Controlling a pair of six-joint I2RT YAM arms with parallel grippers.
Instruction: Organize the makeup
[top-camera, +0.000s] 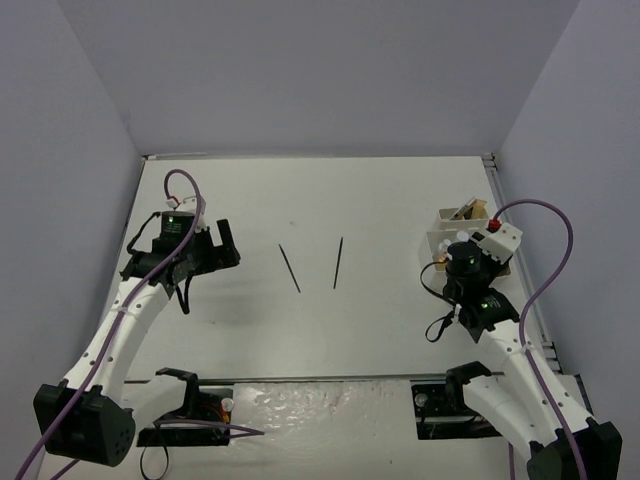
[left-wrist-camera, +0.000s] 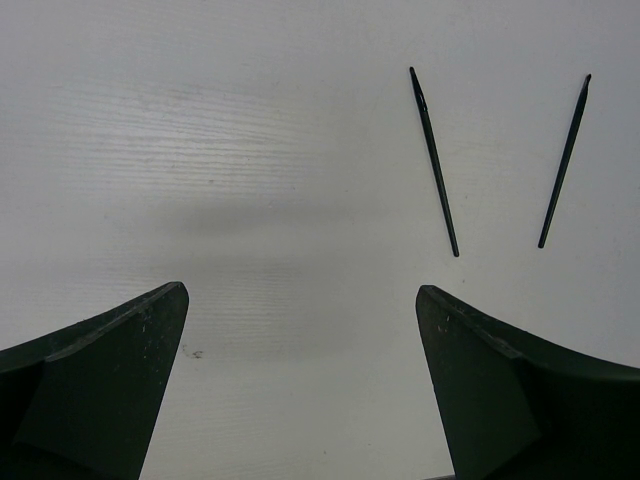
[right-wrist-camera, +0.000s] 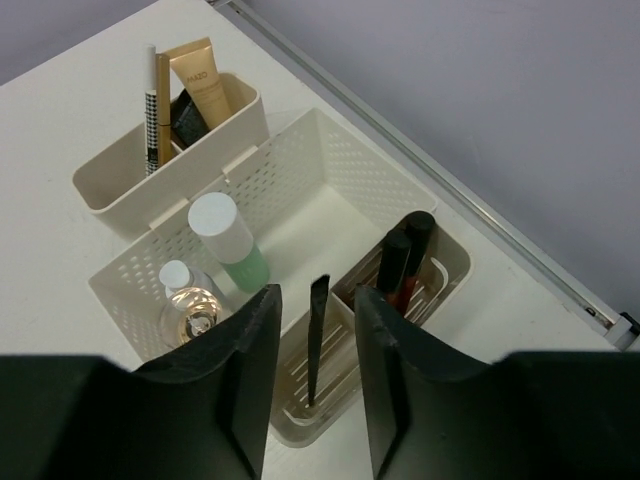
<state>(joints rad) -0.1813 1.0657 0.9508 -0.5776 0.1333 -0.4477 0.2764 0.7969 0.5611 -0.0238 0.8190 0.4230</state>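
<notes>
Two thin black makeup sticks (top-camera: 290, 268) (top-camera: 338, 262) lie on the white table mid-field; the left wrist view shows them ahead as a left stick (left-wrist-camera: 434, 160) and a right stick (left-wrist-camera: 565, 160). My left gripper (left-wrist-camera: 303, 310) hovers short of them, wide open and holding nothing. My right gripper (right-wrist-camera: 317, 300) hangs over the white tray (right-wrist-camera: 330, 125), jaws slightly open. A black stick (right-wrist-camera: 317, 340) stands in the tray's narrow front slot between the jaws, touching neither. In the tray are a green-based bottle (right-wrist-camera: 230, 245), a clear bottle (right-wrist-camera: 190, 310) and two dark red sticks (right-wrist-camera: 405, 265).
A small white bin (right-wrist-camera: 110, 200) clipped to the tray's far side holds a beige tube (right-wrist-camera: 205, 85) and upright sticks (right-wrist-camera: 150, 105). The tray (top-camera: 470, 235) sits by the table's right edge rail. Grey walls enclose the table on three sides.
</notes>
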